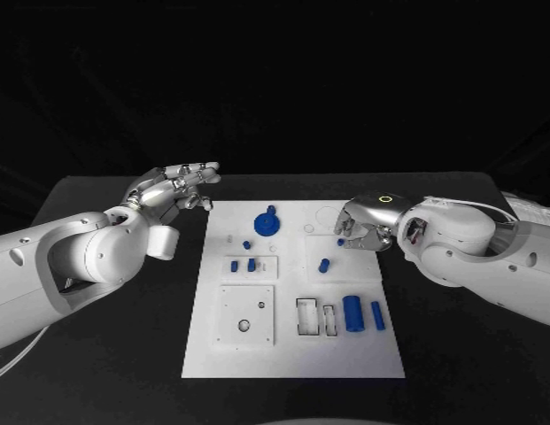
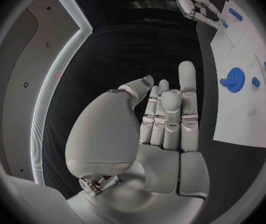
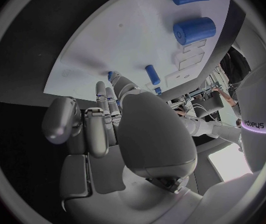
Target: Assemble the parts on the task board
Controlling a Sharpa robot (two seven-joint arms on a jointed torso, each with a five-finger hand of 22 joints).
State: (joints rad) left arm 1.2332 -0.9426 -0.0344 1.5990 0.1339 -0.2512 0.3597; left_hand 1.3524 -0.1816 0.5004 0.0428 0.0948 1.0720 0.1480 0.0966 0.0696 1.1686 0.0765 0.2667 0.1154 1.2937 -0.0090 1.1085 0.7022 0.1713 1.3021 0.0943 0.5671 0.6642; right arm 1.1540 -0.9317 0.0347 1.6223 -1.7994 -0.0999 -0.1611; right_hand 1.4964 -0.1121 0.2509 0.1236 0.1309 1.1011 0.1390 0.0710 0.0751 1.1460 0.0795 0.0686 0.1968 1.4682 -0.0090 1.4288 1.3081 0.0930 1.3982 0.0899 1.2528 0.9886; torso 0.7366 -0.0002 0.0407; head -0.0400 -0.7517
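The white task board (image 1: 294, 350) lies in the middle of the black table. A blue gear (image 1: 266, 221) sits near its far edge, and two small blue pegs (image 1: 243, 265) stand left of centre. Another peg (image 1: 323, 264) is mid-board, and two blue cylinders (image 1: 364, 314) lie at the near right. My right hand (image 1: 367, 226) hangs over the board's far right with fingers curled down onto a small blue part (image 1: 340, 240). The fingers hide whether they grip it. My left hand (image 1: 173, 190) floats off the board's far left corner, fingers straight and holding nothing.
A square recessed plate (image 1: 247, 315) and narrow rectangular slots (image 1: 308, 317) take up the board's near half. Bare black table (image 1: 479, 354) lies on both sides of the board. The left wrist view shows the gear (image 2: 235, 79) and my right hand (image 2: 192, 2).
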